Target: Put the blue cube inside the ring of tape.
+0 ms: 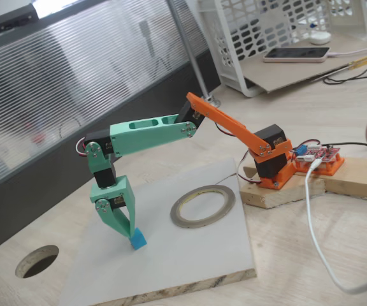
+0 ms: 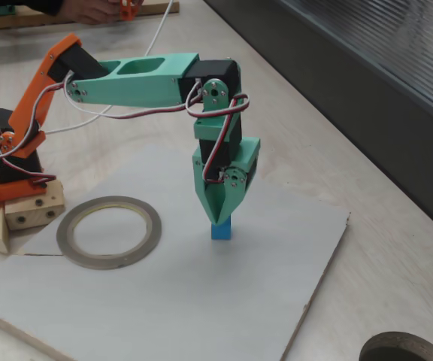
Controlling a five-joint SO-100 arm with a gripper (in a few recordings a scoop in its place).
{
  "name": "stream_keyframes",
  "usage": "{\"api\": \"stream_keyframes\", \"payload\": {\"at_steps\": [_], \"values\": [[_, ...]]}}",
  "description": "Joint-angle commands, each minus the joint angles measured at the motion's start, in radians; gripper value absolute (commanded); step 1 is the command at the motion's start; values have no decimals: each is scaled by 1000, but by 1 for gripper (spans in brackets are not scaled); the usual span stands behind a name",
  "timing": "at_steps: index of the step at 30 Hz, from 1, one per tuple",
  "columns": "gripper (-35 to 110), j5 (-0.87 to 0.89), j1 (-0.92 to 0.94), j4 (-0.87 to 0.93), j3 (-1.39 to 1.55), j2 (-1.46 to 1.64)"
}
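Taking the fixed view with the arm's base at the left: the ring of tape [image 2: 109, 232] lies flat on the grey board [image 2: 201, 301], hollow upward. Right of the ring, well apart, the blue cube [image 2: 221, 228] sits on the board. The claw [image 2: 221, 214] is closed down on its top, tips shut together, not holding it. Judged light, rigid and smooth; grip opposite flat faces. No long axis.

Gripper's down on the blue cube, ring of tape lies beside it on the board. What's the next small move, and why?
Probably opening the jaws, to take the cube between them. The gripper points down with its jaws shut at the top of the blue cube, which looks to rest on the white board. The ring of tape lies flat, apart from the cube, so the cube must rise clear of the band before travelling across.
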Motion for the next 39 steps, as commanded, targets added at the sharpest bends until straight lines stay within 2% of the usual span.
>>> {"api": "stream_keyframes", "payload": {"at_steps": [1,15,21,26,39], "values": [[-1,8,-8,8,-18,32],[0,14,-6,9,-20,34],[16,15,-6,26,-11,34],[26,15,-6,169,-20,34],[38,15,-5,196,-20,34]]}}
